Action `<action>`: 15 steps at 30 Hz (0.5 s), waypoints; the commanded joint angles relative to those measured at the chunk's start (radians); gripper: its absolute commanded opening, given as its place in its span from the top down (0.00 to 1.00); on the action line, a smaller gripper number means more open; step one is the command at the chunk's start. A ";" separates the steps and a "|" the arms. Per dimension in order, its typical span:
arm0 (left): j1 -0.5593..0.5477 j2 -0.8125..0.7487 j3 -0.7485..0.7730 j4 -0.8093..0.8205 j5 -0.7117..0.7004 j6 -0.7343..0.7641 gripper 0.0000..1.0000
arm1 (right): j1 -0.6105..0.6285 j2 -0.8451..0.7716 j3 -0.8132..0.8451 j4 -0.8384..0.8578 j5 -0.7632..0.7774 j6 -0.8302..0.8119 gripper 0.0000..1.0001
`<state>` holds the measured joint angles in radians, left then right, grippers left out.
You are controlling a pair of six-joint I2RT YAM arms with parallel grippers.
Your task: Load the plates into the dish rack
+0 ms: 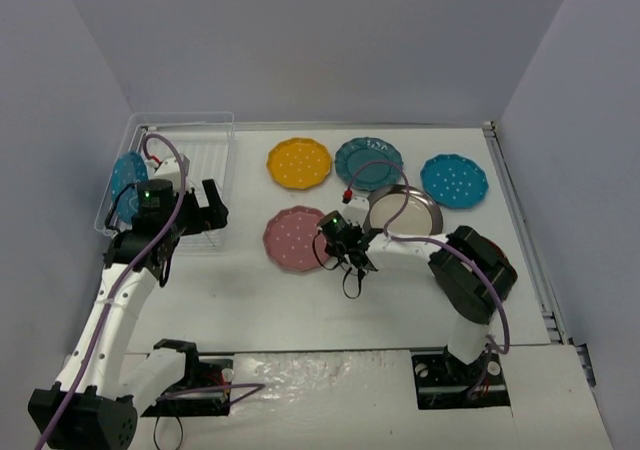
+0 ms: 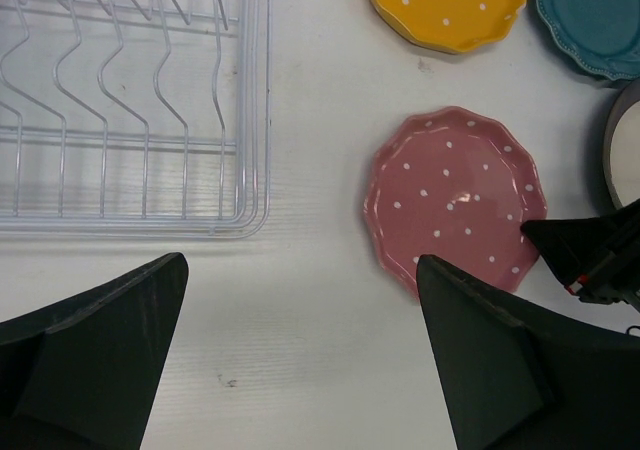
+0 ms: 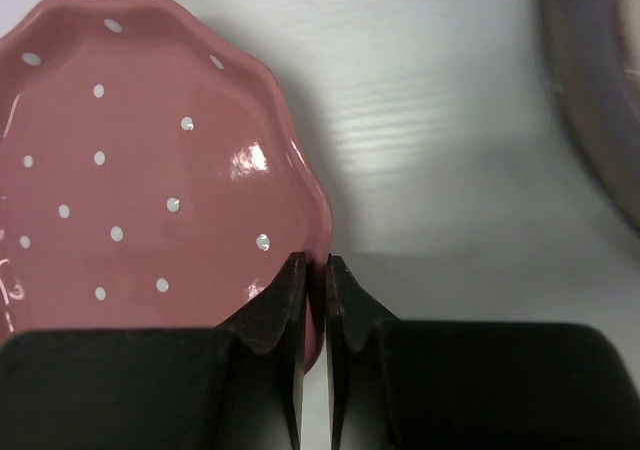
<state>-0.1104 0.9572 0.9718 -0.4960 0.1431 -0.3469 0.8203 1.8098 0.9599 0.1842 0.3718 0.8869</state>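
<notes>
The pink dotted plate lies flat on the table. My right gripper is shut on its right rim; the right wrist view shows the rim pinched between the fingers. My left gripper is open and empty, above the table by the front right corner of the clear dish rack. One bright blue plate stands at the rack's left side. Yellow, dark teal, bright blue and dark-rimmed cream plates lie flat behind.
In the left wrist view the rack's wire tines are at upper left, the pink plate at right, with my right gripper's tip at its edge. Grey walls close in the table on three sides.
</notes>
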 commanded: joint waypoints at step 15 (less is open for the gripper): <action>-0.110 -0.002 0.006 0.087 0.079 -0.120 0.03 | -0.108 -0.242 -0.278 -0.162 -0.089 -0.205 0.88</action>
<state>-0.1851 0.9775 0.9682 -0.4672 0.2146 -0.4208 0.7294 1.5651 0.7276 0.1049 0.2877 0.7456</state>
